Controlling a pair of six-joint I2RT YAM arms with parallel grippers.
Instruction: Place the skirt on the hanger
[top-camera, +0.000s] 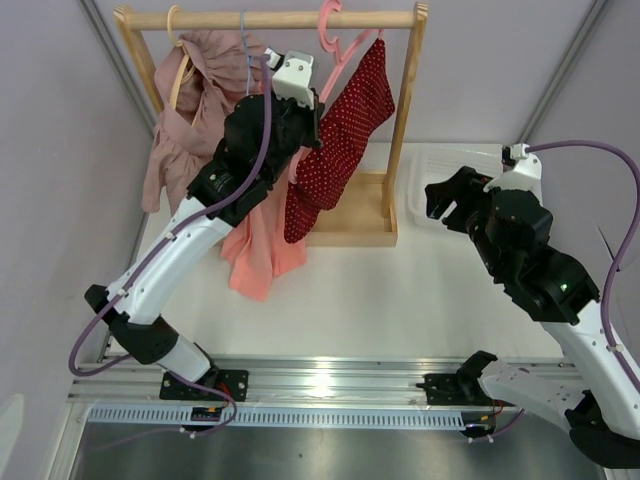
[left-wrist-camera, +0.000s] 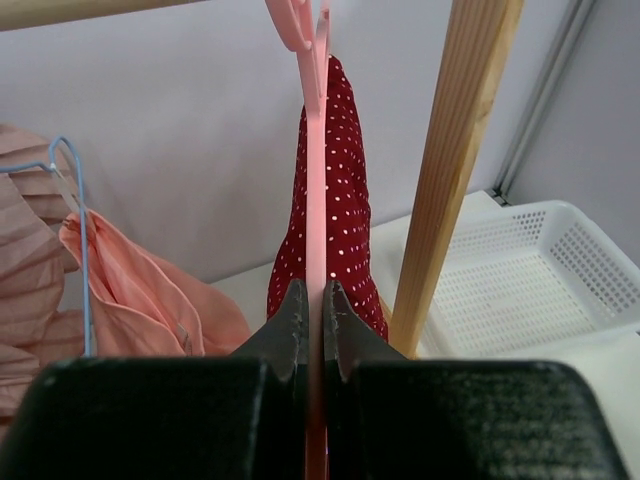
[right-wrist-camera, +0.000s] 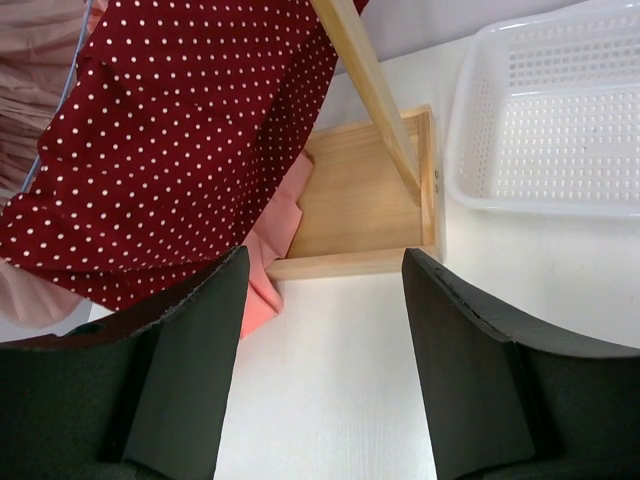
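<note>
The skirt is matt woven cloth, dark red with fine white dots. The hanger is smooth pink plastic with a slight sheen. The rack is pale wood, unpainted, with visible grain and a satin finish. The basket is white plastic, perforated into a fine mesh and faintly glossy on the rim. The table is white, smooth and matt. The base rail is bare metal, brushed and strongly reflective. The right gripper has matt black fingers (slightly grainy at the edges). The salmon garment is thin, smooth cloth; the ruffled garment is dusty-pink cloth, finely pleated. The wire hanger is light blue with a smooth coating.
</note>
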